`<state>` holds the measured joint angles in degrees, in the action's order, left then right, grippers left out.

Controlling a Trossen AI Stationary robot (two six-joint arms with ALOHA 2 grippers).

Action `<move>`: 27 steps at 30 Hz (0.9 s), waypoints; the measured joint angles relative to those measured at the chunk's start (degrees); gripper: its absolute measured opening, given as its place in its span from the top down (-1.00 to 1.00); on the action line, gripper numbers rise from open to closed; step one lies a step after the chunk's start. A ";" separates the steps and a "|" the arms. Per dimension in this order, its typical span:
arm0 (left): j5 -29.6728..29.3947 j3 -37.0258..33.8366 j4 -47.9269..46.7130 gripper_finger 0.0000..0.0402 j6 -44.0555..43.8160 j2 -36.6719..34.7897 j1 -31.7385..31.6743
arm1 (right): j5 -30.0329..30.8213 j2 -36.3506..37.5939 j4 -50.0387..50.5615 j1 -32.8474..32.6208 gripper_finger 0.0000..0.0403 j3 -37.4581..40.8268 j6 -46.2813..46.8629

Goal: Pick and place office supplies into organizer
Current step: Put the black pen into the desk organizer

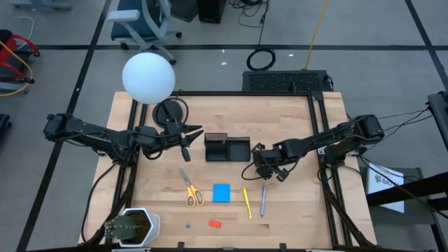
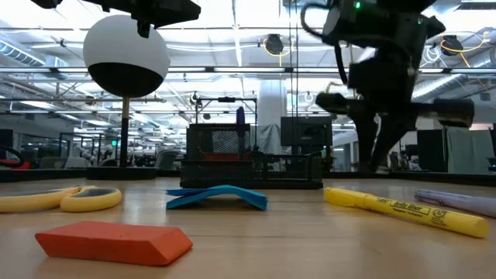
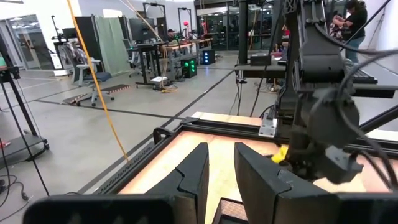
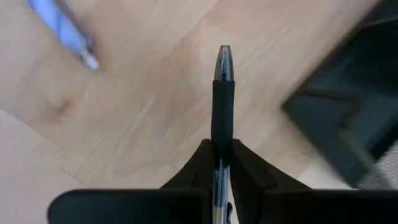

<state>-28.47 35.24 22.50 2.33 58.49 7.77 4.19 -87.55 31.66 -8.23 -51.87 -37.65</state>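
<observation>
The black organizer [image 1: 227, 148] stands mid-table, and a blue pen [image 2: 240, 120] sticks up from its taller compartment. My right gripper [image 1: 260, 162] hovers just right of the organizer, shut on a dark pen [image 4: 224, 81]. On the wood nearer the front edge lie yellow-handled scissors [image 1: 190, 189], a blue note pad [image 1: 221, 192], a yellow marker [image 1: 247, 201], a purple pen [image 1: 264, 199] and a red eraser [image 1: 215, 224]. My left gripper [image 1: 194, 134] waits left of the organizer, held level. A narrow gap shows between its fingers [image 3: 217, 174], with nothing in it. My right gripper pinches the dark pen's barrel just behind its black grip section [image 4: 222, 134] between its two fingers. The pen lies along the fingers and its tip [image 4: 224, 55] sticks out past them. The fingers slant steeply down from the table's right side. The pen is lifted clear of the wood.
A lamp with a white globe [image 1: 148, 77] and a round black base [image 1: 168, 110] stands at the far left, beside my left arm. A potted plant [image 1: 129, 225] sits at the near left corner. Black frame rails [image 1: 318, 133] border the table.
</observation>
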 joint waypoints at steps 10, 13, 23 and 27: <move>0.00 0.00 -0.06 0.59 -0.02 0.01 0.00 | 0.50 8.31 -8.98 0.02 0.91 -0.12 5.72; 0.01 0.00 -0.22 0.59 -0.02 -0.01 0.00 | 0.59 10.61 -13.79 0.02 0.91 -0.12 8.68; 9.68 0.00 -0.44 0.59 4.61 0.00 0.30 | 3.19 12.40 -36.66 2.72 0.91 -0.14 12.57; 14.29 0.00 -0.46 0.59 5.60 0.09 0.28 | 3.25 12.42 -43.74 4.80 0.91 -0.14 13.66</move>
<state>-14.18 35.24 22.04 7.92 58.58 8.05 7.43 -75.13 -12.08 -3.43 -52.01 -23.99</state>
